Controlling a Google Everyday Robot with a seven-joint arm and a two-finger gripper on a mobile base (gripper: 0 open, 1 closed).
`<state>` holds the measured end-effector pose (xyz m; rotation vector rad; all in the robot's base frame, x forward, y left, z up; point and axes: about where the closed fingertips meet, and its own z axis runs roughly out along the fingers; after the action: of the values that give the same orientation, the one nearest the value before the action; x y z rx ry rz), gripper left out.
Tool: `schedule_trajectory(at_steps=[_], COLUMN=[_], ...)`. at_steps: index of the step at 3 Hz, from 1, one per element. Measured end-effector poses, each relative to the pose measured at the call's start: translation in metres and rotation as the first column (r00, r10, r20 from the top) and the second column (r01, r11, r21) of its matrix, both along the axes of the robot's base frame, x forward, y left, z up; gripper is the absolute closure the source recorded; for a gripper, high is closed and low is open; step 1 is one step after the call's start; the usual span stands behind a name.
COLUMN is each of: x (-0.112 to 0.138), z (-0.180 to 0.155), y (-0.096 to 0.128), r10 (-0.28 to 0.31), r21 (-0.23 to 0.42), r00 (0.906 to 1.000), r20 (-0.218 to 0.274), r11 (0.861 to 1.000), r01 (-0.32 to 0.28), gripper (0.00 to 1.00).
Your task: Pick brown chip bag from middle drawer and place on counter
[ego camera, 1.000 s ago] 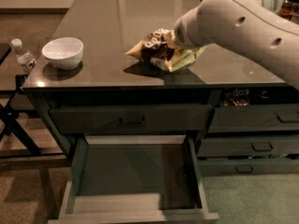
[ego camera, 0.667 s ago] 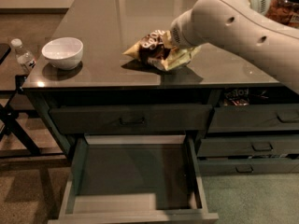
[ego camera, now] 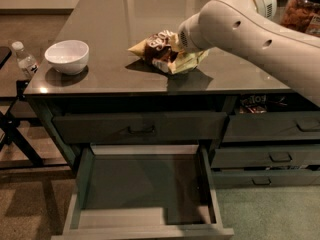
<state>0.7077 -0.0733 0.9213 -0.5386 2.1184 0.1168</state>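
Shifted slightly left since 1 s ago: brown chip bag (ego camera: pixel 161 48), arm with it. Bag low on worktop (ego camera: pixel 110 44), right of centre, likely being set down. gripper (ego camera: pixel 182 48) at bag's right side, behind arm; clamped or released, cannot tell. middle drawer (ego camera: pixel 145 184) open below, bag out.

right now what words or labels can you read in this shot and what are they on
No text reads cleanly.
brown chip bag: white script on its dark centre, too blurred to quote.
packet in the top right-hand drawer: pale letters, blurred.
water bottle: label too small.
The gripper is at the bag on the counter; no marking shows on it.
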Motion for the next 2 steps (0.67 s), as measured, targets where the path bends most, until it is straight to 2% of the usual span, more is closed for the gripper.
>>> schedule_trajectory(at_steps=[2], x=[0.0000], z=[0.0000], y=[0.0001], r10=[0.000], r21=[0.000], r00=[1.0000], r20=[0.000], r11=[1.000], r01=[0.000], gripper=[0.35])
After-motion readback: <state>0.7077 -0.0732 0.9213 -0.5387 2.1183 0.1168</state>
